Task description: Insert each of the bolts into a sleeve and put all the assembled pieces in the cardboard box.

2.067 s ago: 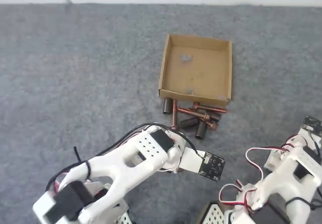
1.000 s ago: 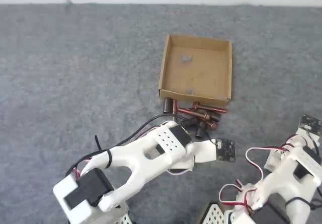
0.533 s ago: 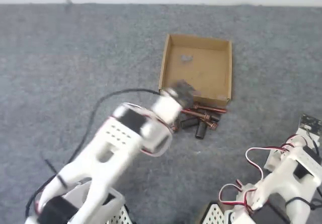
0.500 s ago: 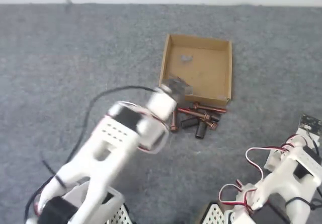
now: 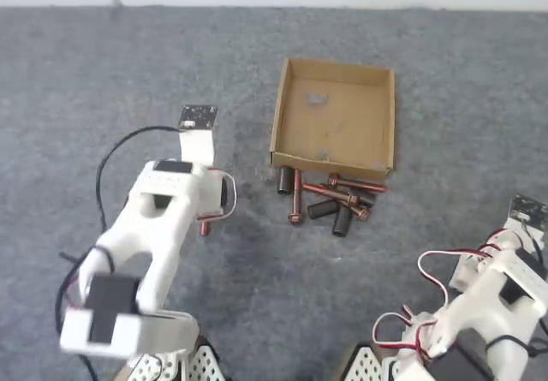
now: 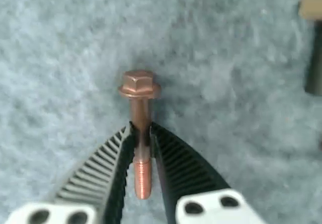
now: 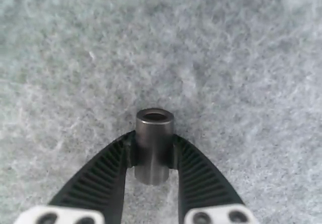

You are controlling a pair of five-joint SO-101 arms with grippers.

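On the left of the grey carpet: the left arm, stretched forward from its base. At its wrist, the left gripper, pinching a copper bolt by the shank. Hex head out past the fingertips, threaded end back between the ribbed fingers. In the high view, just a glimpse of that bolt beside the arm, over the carpet and well to the left of the box.

In the middle: the cardboard box, open at the top, with a couple of pale smudges on its floor. Just in front of its near wall, a small heap of loose bolts and loose sleeves, lying crosswise and touching one another.

At the lower right: the right arm, folded close to its base. At its wrist, the right gripper, clamped on a dark sleeve. Open bore pointing away from the wrist, over the carpet, well apart from heap and box.
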